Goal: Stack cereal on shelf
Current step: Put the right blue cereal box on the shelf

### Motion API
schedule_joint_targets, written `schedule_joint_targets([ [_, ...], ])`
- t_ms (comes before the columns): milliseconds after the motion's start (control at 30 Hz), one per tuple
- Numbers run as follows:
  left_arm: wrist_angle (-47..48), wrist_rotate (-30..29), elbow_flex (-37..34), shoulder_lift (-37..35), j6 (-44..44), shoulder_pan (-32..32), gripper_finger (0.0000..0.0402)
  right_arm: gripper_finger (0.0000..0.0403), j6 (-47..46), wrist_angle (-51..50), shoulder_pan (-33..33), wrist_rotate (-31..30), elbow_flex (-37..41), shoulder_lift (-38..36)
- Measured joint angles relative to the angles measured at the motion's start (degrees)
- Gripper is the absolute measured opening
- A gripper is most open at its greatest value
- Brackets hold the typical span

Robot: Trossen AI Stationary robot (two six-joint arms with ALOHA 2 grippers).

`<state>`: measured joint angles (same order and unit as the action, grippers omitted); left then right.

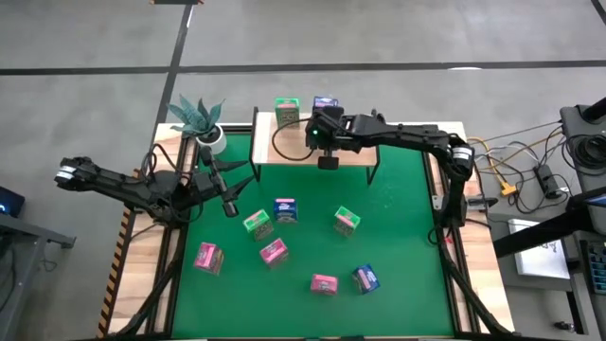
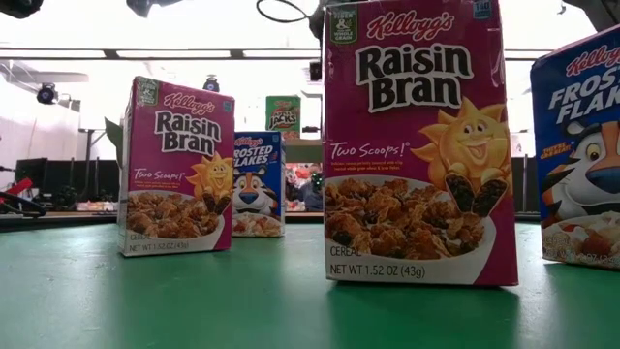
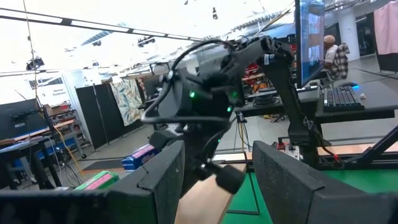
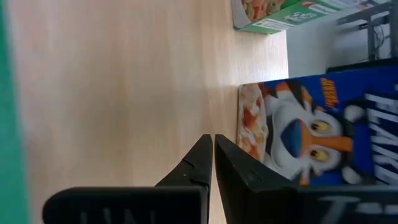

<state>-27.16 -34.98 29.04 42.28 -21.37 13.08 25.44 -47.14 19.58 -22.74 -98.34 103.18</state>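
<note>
The shelf (image 1: 294, 152), a light wood plank on thin black legs, stands at the table's far edge. A green cereal box (image 1: 287, 112) and a blue one (image 1: 325, 104) stand on its far side. My right gripper (image 1: 328, 159) is over the plank, shut and empty; in its wrist view the shut fingers (image 4: 213, 155) are beside the blue box (image 4: 317, 130), apart from it, with the green box (image 4: 280, 15) farther off. My left gripper (image 1: 230, 204) waits open near the table's left side, holding nothing (image 3: 217, 168). Several more boxes stand on the green table.
On the green top are blue (image 1: 285, 210), green (image 1: 258, 224), pink (image 1: 274, 251), pink (image 1: 208, 257), green (image 1: 347, 221), pink (image 1: 324, 283) and blue (image 1: 366, 278) boxes. A potted plant (image 1: 197, 118) stands at the far left corner. The low view shows pink boxes (image 2: 179, 170) (image 2: 418, 145) close up.
</note>
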Motion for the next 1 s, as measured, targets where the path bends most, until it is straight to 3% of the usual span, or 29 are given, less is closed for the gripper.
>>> schedule_joint_targets([
  [200, 0.0, 0.0, 0.02, 0.0, 0.0, 0.0, 0.0173, 0.0009, 2.07, 3.47, 1.24, -4.35, 2.12, 0.0],
  [1000, 0.0, 0.0, 0.04, 0.0, 0.0, 0.0, 0.0173, 0.0009, 2.82, 3.81, 3.08, -4.33, 2.23, 0.0],
])
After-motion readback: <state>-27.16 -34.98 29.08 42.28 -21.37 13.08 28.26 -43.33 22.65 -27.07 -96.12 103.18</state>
